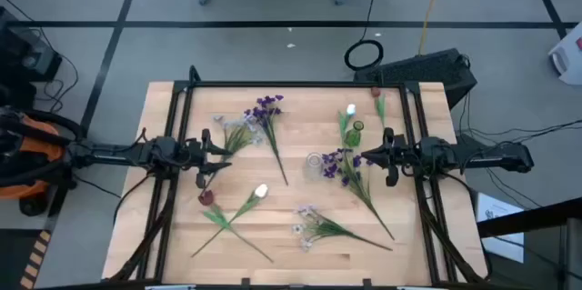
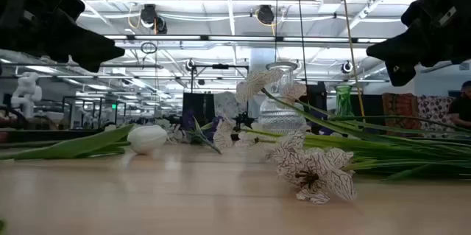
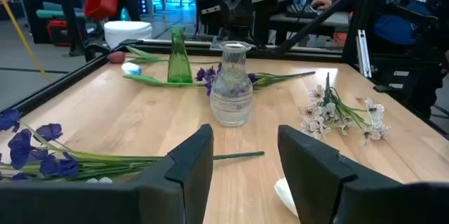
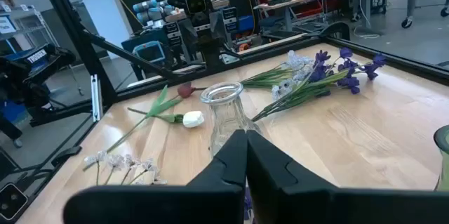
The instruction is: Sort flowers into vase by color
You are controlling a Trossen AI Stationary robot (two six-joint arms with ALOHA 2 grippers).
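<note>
A clear glass vase [image 1: 314, 165] stands upright mid-table, and a green glass vase [image 1: 355, 131] stands just beyond it. Flowers lie flat on the wood. A purple sprig [image 1: 267, 108] and a pale white-blue sprig [image 1: 233, 128] lie far left. A second purple sprig [image 1: 344, 166] lies by the clear vase. A white tulip [image 1: 261, 192] and a dark red tulip [image 1: 206, 197] lie near left. Another pale sprig [image 1: 307, 223] lies near centre. A white tulip [image 1: 350, 110] and a red tulip [image 1: 376, 93] lie far right. My left gripper [image 3: 245, 143] is open and empty, left of the clear vase [image 3: 231, 87]. My right gripper [image 4: 246, 143] is shut and empty, right of the clear vase [image 4: 223, 112].
A black frame rail [image 1: 273, 84] runs along the table's far edge, with rails down both sides. Bare wood [image 1: 227, 254] lies along the near edge. Beyond the table stand other benches, equipment and a person at the far side [image 3: 414, 13].
</note>
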